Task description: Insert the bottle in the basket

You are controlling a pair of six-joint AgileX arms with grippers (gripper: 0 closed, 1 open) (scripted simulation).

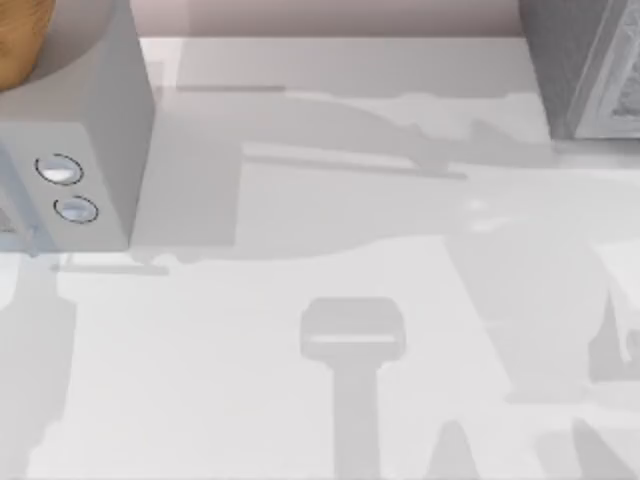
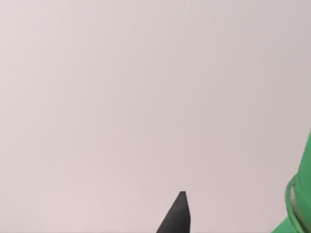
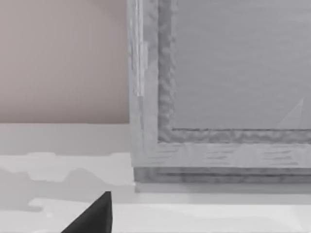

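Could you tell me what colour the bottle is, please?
Bright green; the bottle shows best in the left wrist view.

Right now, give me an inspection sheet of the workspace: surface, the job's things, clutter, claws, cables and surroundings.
Surface: white tabletop, bare in the middle, crossed by grey shadows.
Job's things: bright-green plastic bottle, a sliver at the edge of the left wrist view, close to the left claw's dark fingertip. Basket: nothing seen that I can name as one.
Clutter: grey box-shaped block with two round silver buttons at the table's far left, a tan rounded thing on top of it; grey textured box at the far right.
Claws: right claw's dark fingertip low over the table near the grey textured box.
Cables: nothing seen.
Surroundings: plain pinkish wall behind the table.
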